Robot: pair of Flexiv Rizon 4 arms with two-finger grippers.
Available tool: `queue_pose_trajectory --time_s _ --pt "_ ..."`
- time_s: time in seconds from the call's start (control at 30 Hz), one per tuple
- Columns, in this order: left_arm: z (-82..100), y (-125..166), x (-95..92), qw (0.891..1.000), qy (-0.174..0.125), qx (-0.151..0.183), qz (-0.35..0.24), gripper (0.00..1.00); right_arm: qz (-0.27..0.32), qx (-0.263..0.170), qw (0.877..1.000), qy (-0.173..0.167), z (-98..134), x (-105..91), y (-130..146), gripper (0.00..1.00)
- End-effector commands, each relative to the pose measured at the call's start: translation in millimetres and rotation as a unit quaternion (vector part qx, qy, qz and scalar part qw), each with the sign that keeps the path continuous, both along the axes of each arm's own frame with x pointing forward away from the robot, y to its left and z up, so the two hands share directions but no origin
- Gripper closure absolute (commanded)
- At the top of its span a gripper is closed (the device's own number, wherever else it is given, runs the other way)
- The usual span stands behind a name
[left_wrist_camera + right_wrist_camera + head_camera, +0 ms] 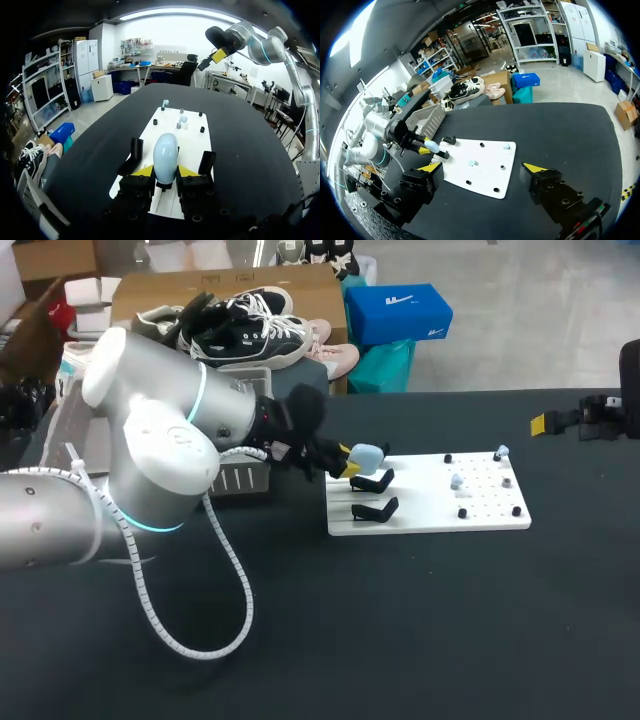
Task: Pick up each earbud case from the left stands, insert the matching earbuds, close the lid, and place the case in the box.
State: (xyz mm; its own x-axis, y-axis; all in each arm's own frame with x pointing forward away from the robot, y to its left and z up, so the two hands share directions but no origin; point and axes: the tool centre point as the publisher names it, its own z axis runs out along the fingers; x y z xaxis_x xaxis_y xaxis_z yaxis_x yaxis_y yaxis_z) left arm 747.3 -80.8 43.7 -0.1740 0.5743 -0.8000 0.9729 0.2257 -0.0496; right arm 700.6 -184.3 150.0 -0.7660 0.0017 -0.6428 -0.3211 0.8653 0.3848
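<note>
My left gripper (pixel 347 464) is shut on a pale blue earbud case (pixel 368 455), held just above the three black stands (pixel 373 482) at the left end of the white board (pixel 430 515). In the left wrist view the case (pixel 165 157) stands upright between the yellow fingertips (pixel 144 171), with a stand (pixel 131 156) on each side. Two small pale earbuds (pixel 456 481) (pixel 502 452) rest on the board among black pegs. My right gripper (pixel 548 424) hovers off the board's far right corner; its own view shows it open (pixel 482 172) and empty, well above the board (pixel 485 172).
A grey slatted basket (pixel 240 476) stands on the table just left of the board, partly behind my left arm. The same basket (pixel 427 120) shows in the right wrist view. Bare black tabletop (pixel 420 620) lies in front of and to the right of the board.
</note>
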Motion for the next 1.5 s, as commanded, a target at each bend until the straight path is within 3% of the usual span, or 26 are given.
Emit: queue_pose_trajectory --time_s 0.03,0.37,0.53,0.67,0.93,1.5 --pt "8.9 -5.1 -14.1 1.000 -0.008 0.002 0.013 1.00 0.000 -0.001 1.000 0.000 -0.5 0.4 0.0 0.00" --pt "33.1 -36.6 -25.6 0.999 -0.034 -0.039 -0.005 1.00 0.000 -0.001 1.000 0.000 -0.5 0.4 0.0 0.00" --pt "39.5 -48.5 -22.1 0.997 -0.047 -0.057 -0.005 1.00 0.000 -0.001 1.000 0.000 -0.5 0.4 0.0 0.00" --pt "45.0 -57.0 -6.7 0.996 -0.059 -0.064 -0.012 1.00 0.000 -0.001 1.000 0.000 -0.5 0.4 0.0 0.00" --pt "63.1 -62.4 24.3 0.994 -0.076 -0.077 -0.025 1.00 0.065 -0.018 0.998 0.013 -8.8 1.5 41.2 0.00" --pt "71.3 -88.8 17.0 0.987 -0.078 -0.116 -0.082 1.00 0.114 -0.032 0.993 0.016 -16.8 22.6 85.7 0.00"
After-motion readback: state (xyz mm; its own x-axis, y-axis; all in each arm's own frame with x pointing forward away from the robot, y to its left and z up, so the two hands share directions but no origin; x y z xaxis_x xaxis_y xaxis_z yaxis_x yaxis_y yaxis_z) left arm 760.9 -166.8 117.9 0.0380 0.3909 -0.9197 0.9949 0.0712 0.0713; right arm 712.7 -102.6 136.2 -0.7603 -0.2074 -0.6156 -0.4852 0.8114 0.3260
